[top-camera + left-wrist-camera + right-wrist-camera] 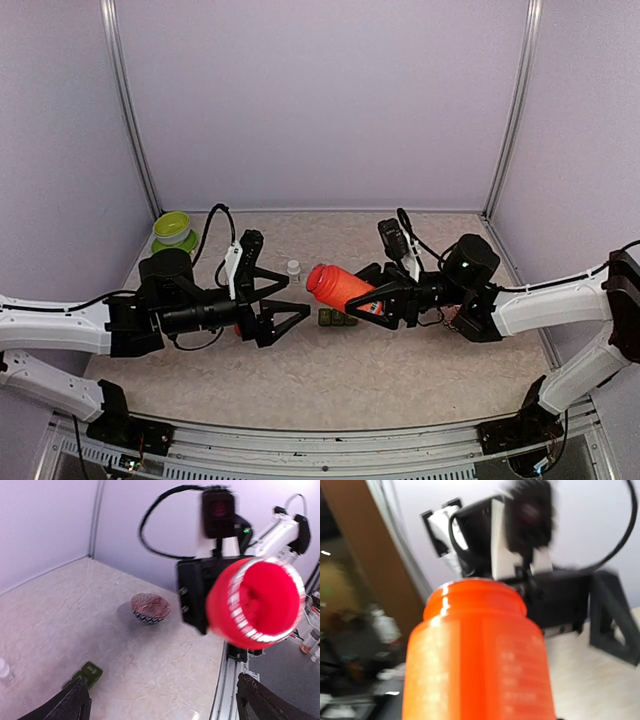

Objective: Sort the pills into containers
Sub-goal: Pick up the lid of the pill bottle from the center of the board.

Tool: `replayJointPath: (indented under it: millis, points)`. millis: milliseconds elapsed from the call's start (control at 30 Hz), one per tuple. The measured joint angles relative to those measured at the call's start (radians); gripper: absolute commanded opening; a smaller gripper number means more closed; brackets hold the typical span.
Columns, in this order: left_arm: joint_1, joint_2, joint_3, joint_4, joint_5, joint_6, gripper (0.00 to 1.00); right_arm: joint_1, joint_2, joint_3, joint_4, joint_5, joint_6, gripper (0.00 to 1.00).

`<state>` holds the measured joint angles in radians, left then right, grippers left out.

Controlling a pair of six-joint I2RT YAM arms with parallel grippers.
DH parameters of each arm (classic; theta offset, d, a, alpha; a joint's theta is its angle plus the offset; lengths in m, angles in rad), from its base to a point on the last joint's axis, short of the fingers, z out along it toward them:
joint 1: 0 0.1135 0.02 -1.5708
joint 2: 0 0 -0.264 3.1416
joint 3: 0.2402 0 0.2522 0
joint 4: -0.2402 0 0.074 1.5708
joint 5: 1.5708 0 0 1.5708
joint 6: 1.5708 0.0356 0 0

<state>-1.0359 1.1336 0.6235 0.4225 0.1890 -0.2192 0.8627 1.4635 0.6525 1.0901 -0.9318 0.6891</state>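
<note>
My right gripper [378, 300] is shut on an orange-red pill bottle [338, 285], held on its side above the table with its open mouth towards the left arm. That bottle [480, 660] fills the right wrist view and hides the fingers. My left gripper [287, 300] stands open just left of the mouth, apart from it. In the left wrist view the open red mouth [257, 602] faces me, and both dark fingers [67, 705] are spread wide with nothing between them. The dark green containers [338, 318] lie on the table under the bottle; one end [89, 672] shows. No pills are in view.
A small white bottle [293, 268] stands behind the left gripper and also shows as the white bottle [4, 670]. Stacked lime-green bowls [173, 231] sit at the back left. A patterned bowl [150, 608] rests near the right arm. The table's metal front rail [227, 680] runs close by.
</note>
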Motion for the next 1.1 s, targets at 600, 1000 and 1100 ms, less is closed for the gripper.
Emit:
replayJointPath:
  millis: [600,1000,1100]
  points:
    - [0.166,-0.008,-0.005,-0.560,-0.402,-0.294,0.97,0.000,-0.180,-0.138,-0.289,0.268,-0.387,0.29]
    - [0.206,0.263,0.040,-0.630,-0.529,-0.254,0.90,0.000,-0.252,-0.179,-0.301,0.283,-0.370,0.29]
    - [0.222,0.301,0.055,-0.616,-0.523,-0.236,0.87,0.001,-0.255,-0.187,-0.301,0.286,-0.361,0.29]
